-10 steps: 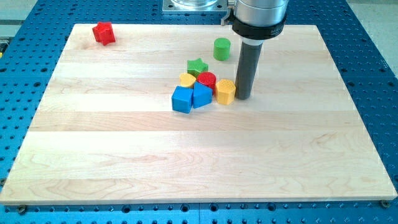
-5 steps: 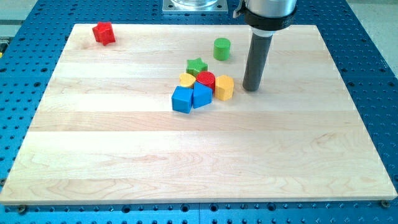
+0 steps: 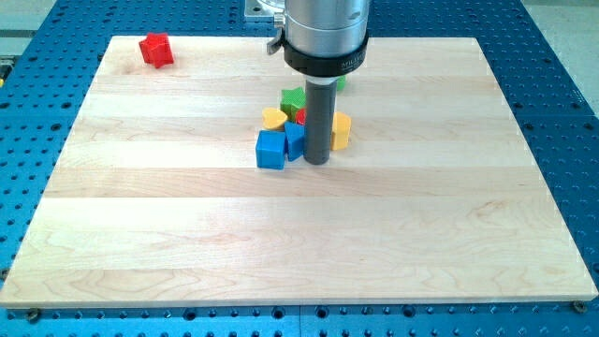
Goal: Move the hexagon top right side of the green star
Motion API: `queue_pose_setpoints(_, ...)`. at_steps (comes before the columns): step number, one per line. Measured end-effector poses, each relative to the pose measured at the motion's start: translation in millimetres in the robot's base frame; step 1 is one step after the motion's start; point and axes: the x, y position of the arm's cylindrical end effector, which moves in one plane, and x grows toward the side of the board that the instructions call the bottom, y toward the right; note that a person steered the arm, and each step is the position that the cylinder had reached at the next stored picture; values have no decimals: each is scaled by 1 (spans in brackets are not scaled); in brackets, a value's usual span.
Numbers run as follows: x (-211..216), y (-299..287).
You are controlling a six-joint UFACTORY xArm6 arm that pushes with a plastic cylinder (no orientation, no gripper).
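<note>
The yellow hexagon (image 3: pixel 342 130) sits at the right of a block cluster near the board's upper middle. The green star (image 3: pixel 292 101) is up-left of it, partly hidden by the rod. My tip (image 3: pixel 317 162) rests just below-left of the hexagon, right beside the blue triangular block (image 3: pixel 295 140). The rod covers the red round block (image 3: pixel 301 117) almost fully and most of the green cylinder (image 3: pixel 338 82) behind it.
A blue cube (image 3: pixel 271 149) and a yellow heart-like block (image 3: pixel 273 118) sit at the cluster's left. A red star-like block (image 3: pixel 155 50) lies at the wooden board's (image 3: pixel 187 234) top left corner. Blue perforated table surrounds the board.
The rod swung from the hexagon's right side, first up and away, then to the left and down, ending below-left of the hexagon. The blocks shifted only slightly.
</note>
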Motion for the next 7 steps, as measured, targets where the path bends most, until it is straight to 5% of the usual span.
queue_pose_setpoints(1,-13,47)
queue_pose_setpoints(3,-122,31)
queue_pose_setpoints(5,-145,96)
queue_pose_setpoints(7,-205,66)
